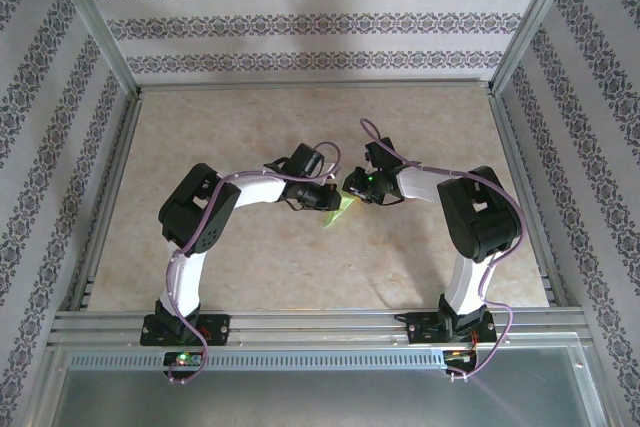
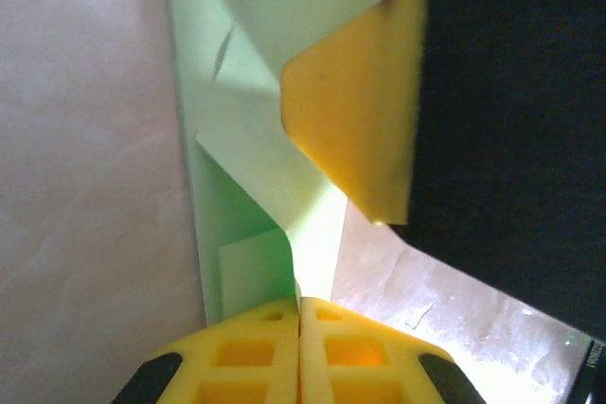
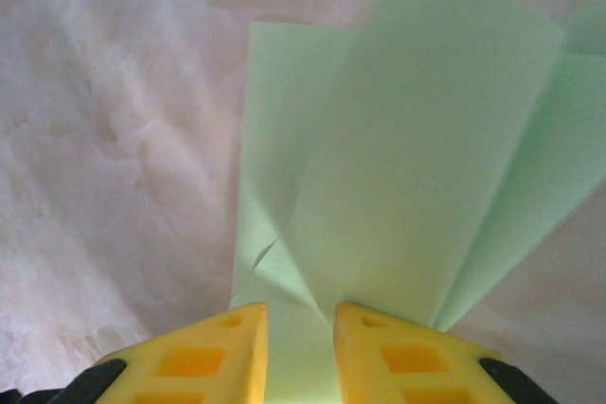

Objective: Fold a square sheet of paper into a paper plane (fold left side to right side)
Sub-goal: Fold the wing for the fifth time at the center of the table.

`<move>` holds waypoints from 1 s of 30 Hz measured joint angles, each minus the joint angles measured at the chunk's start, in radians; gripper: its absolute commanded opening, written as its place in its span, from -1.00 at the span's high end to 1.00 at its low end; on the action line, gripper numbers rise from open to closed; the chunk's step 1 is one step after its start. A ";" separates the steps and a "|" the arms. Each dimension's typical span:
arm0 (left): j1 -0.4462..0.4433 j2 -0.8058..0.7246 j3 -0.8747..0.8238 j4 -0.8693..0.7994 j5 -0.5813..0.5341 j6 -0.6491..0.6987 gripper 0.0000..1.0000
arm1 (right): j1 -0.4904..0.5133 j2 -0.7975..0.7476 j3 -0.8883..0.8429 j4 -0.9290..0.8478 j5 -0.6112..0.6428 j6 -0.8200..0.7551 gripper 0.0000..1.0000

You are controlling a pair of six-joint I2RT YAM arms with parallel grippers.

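Nearest the left wrist camera, the left gripper point(image 2: 300, 314) has its yellow fingers pressed flat together, pinching a lower edge of the paper plane point(image 2: 256, 63). The plane is plain light green paper in several overlapping layers, with slanted creases running away from the fingertips and one small kinked crease farther out. Beyond that grip, one yellow finger point(image 2: 350, 111) of the right gripper lies against the upper layers, its black body to the right. From the right wrist, the right gripper point(image 3: 300, 314) shows its jaws parted; the paper runs through the gap and fans outward ahead of the fingertips in three or four long panels, with no clamp on it visible. The pale marbled table point(image 3: 114, 139) lies beneath and to the left of these fingers. From above, the left arm point(image 1: 200, 212) and right arm point(image 1: 480, 212) rise from the near rail, bend at raised elbows, and turn inward, wrists meeting tip to tip over mid-table, the green point hanging between them.
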 measured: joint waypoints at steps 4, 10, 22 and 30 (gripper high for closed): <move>0.020 0.000 -0.050 0.080 0.047 -0.038 0.88 | -0.025 -0.047 -0.001 -0.019 0.002 -0.019 0.35; 0.027 0.011 -0.057 0.147 0.107 -0.077 0.88 | -0.080 -0.175 -0.037 -0.020 0.001 -0.060 0.26; 0.027 0.023 -0.056 0.167 0.161 -0.120 0.88 | -0.124 -0.164 -0.109 0.070 -0.079 -0.055 -0.02; 0.027 0.024 -0.055 0.168 0.171 -0.150 0.89 | -0.124 -0.111 -0.109 0.122 -0.088 -0.019 -0.04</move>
